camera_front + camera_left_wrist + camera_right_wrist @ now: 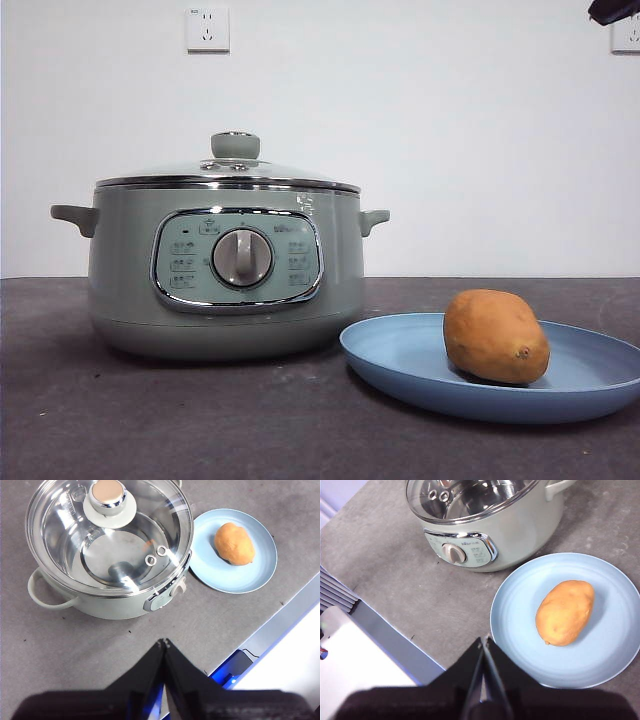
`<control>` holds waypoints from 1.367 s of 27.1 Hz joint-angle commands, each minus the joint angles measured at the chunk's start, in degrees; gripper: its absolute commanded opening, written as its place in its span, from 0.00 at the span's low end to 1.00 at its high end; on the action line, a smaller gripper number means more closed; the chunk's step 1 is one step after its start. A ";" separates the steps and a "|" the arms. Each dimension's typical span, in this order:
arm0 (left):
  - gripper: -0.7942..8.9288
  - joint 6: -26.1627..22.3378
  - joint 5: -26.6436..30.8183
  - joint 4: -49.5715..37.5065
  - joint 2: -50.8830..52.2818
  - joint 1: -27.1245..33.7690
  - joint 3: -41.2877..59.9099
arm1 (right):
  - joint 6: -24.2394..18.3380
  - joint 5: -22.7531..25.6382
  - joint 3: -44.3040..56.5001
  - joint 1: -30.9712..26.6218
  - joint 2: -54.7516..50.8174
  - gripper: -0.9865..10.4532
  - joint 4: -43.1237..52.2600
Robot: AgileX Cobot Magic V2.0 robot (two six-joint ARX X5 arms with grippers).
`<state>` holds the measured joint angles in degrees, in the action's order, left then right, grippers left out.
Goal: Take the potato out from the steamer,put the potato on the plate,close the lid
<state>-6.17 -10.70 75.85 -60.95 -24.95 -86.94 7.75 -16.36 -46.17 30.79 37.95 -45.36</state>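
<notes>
I see the tan-orange potato (496,337) lying on its side on the light-blue plate (400,355), just beside the sage-green steamer (130,290), whose glass lid (235,165) sits closed on top of it.

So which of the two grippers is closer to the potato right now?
The right one. The right gripper hangs shut above the table just off the blue plate's rim, with the potato close by. The left gripper, also shut, hovers farther off, in front of the steamer.
</notes>
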 commanded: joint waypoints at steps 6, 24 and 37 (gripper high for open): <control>0.08 -2.95 0.02 -15.43 2.73 3.87 0.31 | 0.31 0.17 -0.20 0.02 0.00 0.09 0.20; 0.08 -3.02 0.07 -73.77 36.39 26.05 47.12 | 0.31 0.17 -0.20 0.02 0.00 0.09 0.07; 0.08 -0.17 0.17 -74.93 51.04 26.14 74.18 | 0.31 0.17 -0.20 0.02 0.00 0.09 0.04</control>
<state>-7.42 -10.68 1.61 -10.79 1.02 -14.20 7.75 -16.34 -46.17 30.76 37.98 -45.41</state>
